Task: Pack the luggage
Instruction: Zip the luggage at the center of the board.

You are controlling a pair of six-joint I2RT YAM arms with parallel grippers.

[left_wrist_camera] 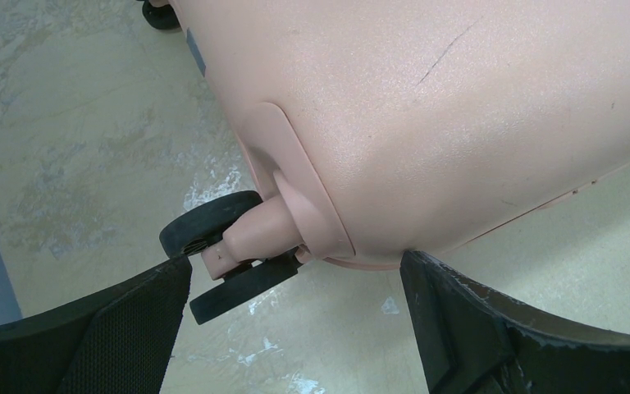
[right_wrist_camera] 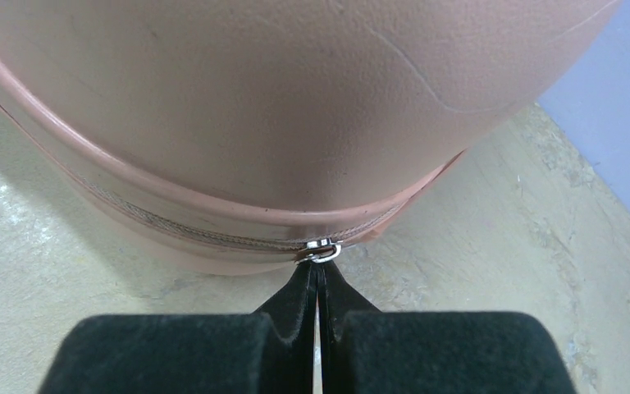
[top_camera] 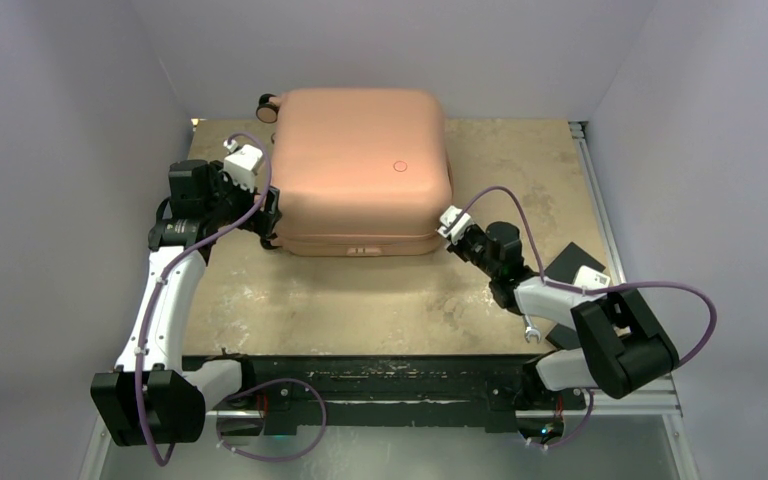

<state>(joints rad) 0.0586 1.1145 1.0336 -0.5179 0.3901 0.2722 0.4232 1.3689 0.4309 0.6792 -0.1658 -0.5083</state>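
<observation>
Two arms flank a closed pink suitcase lying flat toward the far side of a tan table. The left claw is spread wide around the suitcase's near-left corner, with one finger just beside a dark wheel. The right claw is pinched together on the metal zipper pull at the near-right corner seam.

L grip. wide (R grip. tight)
</observation>
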